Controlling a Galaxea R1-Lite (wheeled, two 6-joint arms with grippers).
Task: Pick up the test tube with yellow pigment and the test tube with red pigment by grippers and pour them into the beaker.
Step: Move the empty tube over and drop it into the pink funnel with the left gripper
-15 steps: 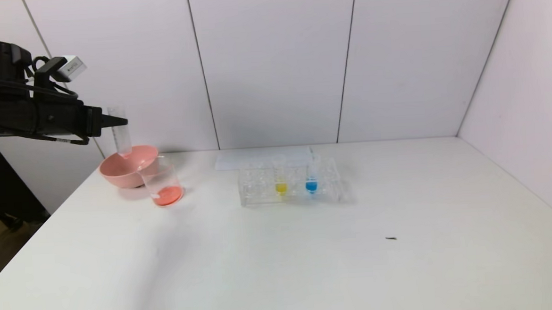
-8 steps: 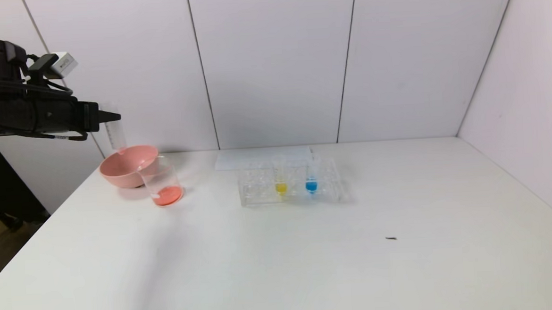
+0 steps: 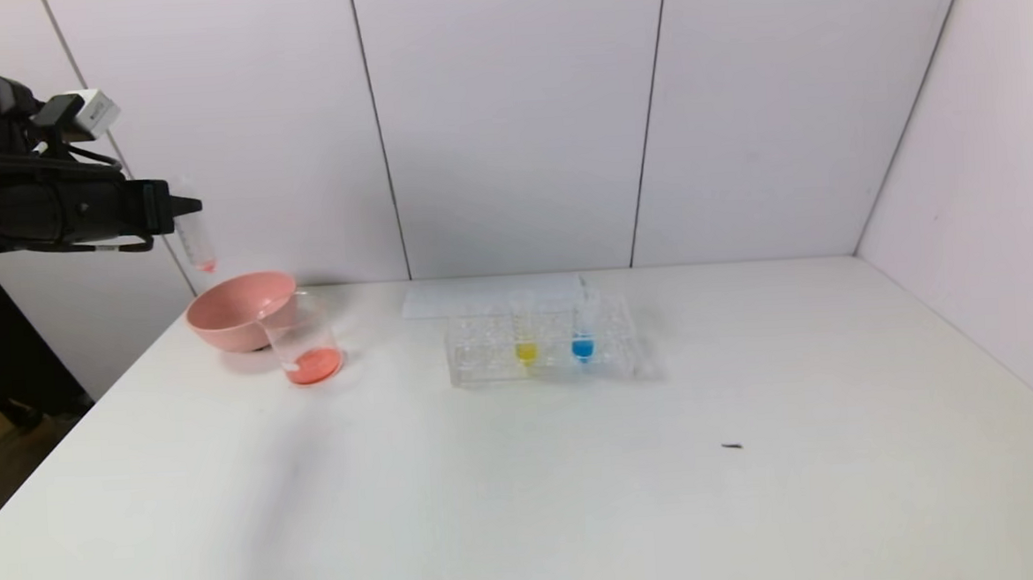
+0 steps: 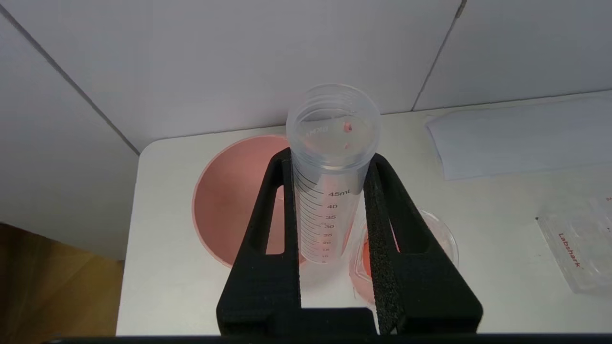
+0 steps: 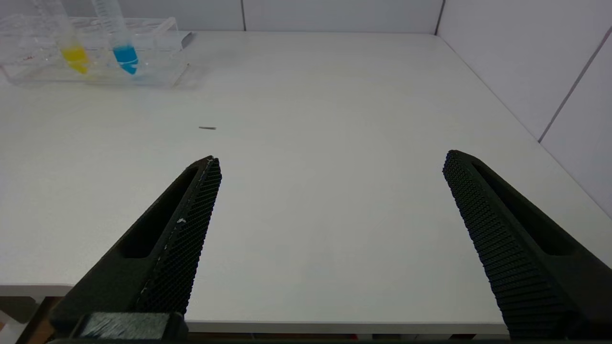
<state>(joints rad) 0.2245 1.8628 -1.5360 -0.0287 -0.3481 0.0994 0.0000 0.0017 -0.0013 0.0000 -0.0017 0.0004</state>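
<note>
My left gripper (image 3: 187,206) (image 4: 330,157) is shut on the test tube with red pigment (image 3: 198,243) (image 4: 329,200). The tube hangs upright over the far left table edge, above the pink bowl, and holds only a red trace at its tip. The beaker (image 3: 305,341) (image 4: 442,234) stands in front of the bowl with red-orange liquid in its bottom. The test tube with yellow pigment (image 3: 525,335) (image 5: 71,48) stands in the clear rack (image 3: 485,358). My right gripper (image 5: 331,157) hangs open over the near table edge, with nothing between its fingers.
The pink bowl (image 3: 233,312) (image 4: 229,200) sits at the back left corner, touching the beaker. A blue-liquid tube (image 3: 582,332) (image 5: 122,45) stands beside the yellow one. A white sheet (image 3: 481,296) lies behind the rack. A small dark speck (image 3: 732,446) lies on the table.
My left gripper has drawn back to the left and risen a little with the tube. The tube's tip has come up out of the pink bowl.
</note>
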